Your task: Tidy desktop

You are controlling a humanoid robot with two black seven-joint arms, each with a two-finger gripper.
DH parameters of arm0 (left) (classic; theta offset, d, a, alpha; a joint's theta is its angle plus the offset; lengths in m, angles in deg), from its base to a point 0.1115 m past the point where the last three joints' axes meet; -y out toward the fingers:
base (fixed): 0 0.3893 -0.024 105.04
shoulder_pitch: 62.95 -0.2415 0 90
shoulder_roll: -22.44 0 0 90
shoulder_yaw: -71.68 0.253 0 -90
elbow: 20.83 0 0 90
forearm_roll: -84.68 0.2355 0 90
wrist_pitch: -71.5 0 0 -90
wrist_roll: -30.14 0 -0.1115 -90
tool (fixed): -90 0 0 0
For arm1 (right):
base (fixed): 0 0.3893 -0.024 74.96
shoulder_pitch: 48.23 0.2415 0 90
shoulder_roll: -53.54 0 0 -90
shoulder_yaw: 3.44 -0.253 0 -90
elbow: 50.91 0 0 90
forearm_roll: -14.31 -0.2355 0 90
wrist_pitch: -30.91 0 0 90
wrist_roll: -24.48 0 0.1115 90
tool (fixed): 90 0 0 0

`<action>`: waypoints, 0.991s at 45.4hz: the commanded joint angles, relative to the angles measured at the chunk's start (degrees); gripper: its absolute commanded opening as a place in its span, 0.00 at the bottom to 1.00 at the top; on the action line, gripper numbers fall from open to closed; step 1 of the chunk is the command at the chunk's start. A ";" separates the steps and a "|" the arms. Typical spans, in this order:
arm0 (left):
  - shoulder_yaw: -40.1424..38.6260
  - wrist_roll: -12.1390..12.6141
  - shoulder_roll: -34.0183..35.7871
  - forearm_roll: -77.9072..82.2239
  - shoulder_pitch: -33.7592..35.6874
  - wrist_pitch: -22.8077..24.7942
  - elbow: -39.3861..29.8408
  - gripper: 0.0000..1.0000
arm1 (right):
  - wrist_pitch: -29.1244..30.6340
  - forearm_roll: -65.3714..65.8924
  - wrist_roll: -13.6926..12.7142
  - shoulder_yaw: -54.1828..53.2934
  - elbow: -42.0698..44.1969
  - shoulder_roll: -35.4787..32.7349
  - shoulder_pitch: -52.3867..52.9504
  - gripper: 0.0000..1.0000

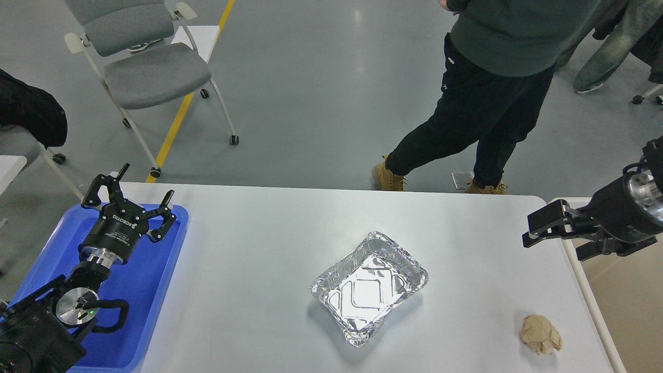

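Nearest, a crumpled beige paper wad (541, 334) lies at the right front of the white desktop (259, 248), which fills the lower view, and an empty foil tray (369, 288) sits mid-table, well apart from it. Over the blue tray (150, 290) at the left edge, partly hidden by the arm, the left gripper (139, 198) marked ROBOTIQ spreads its jaws wide around nothing, and the right gripper's jaws are wide open and empty too. Beyond, a grey chair (150, 72) and a person (487, 93) cut off at the chest.
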 commanded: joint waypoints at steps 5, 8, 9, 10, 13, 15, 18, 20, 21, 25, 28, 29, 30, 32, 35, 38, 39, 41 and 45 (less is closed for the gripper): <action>0.30 0.18 0.09 0.52 0.09 0.00 0.05 0.99 | -0.39 0.05 0.00 0.02 0.00 0.06 0.02 1.00; 0.30 0.09 0.00 0.44 0.09 0.00 -0.04 0.99 | -0.31 -0.12 0.00 -0.07 0.00 0.06 0.02 1.00; 0.13 0.00 0.09 0.35 0.09 0.00 0.05 0.99 | -0.30 -0.12 0.00 -0.07 0.00 0.06 0.10 1.00; 0.13 0.00 0.00 0.09 0.00 0.00 -0.04 0.99 | -0.30 -0.12 0.00 -0.07 0.08 0.06 0.19 1.00; 0.13 0.09 0.00 0.09 0.00 0.00 -0.04 0.99 | -0.30 -0.47 0.00 -0.07 0.00 0.23 0.28 1.00; 0.13 0.00 0.00 0.09 0.00 0.00 -0.04 0.99 | -0.30 -0.47 0.00 -0.16 0.08 0.41 0.28 1.00; 0.13 0.00 0.00 0.09 0.00 0.00 0.05 0.99 | -0.30 -0.56 0.00 -0.24 0.08 0.50 0.28 1.00; 0.13 0.00 0.00 0.09 0.00 0.00 0.05 0.99 | -0.30 -0.56 0.00 -0.33 0.08 0.59 0.37 1.00; 0.13 0.00 0.00 0.09 0.00 0.00 -0.04 0.99 | -0.30 -0.56 0.00 -0.42 0.08 0.59 0.37 1.00; 0.13 0.00 0.00 0.09 0.00 0.00 0.05 0.99 | -0.22 -0.56 0.00 -1.12 0.17 0.59 0.37 1.00; 0.13 0.00 0.00 0.09 0.00 0.00 0.05 0.99 | -0.22 -0.56 0.00 -1.21 0.17 0.59 0.28 1.00; 0.13 0.00 0.00 0.09 0.00 0.00 0.05 0.99 | -0.22 -0.56 0.00 -1.21 0.17 0.67 0.28 1.00; 0.13 0.00 0.00 0.09 0.00 0.00 -0.04 0.99 | -0.22 -0.56 0.00 -1.21 0.17 0.67 0.19 1.00; 0.13 0.00 0.00 0.09 0.00 0.00 -0.04 0.99 | -0.22 -0.56 0.00 -1.21 0.17 0.67 0.10 1.00; 0.13 0.00 0.00 0.09 0.00 0.00 -0.04 0.99 | -0.22 -0.56 0.00 -1.30 0.17 0.67 0.10 1.00; 0.13 0.00 0.00 0.09 0.00 0.00 0.05 0.99 | -0.22 -0.47 0.00 -1.30 0.17 0.67 0.19 1.00; 0.13 0.00 0.00 0.09 0.00 0.00 -0.04 0.99 | -0.22 -0.47 0.00 -1.21 0.17 0.67 0.19 1.00; 0.13 0.00 0.00 0.09 0.00 0.00 -0.04 0.99 | -0.22 -0.47 0.00 -1.30 0.17 0.85 0.28 1.00; 0.13 0.00 0.00 0.09 0.00 0.00 0.05 0.99 | -0.22 -0.47 0.00 -1.83 0.26 1.29 0.54 1.00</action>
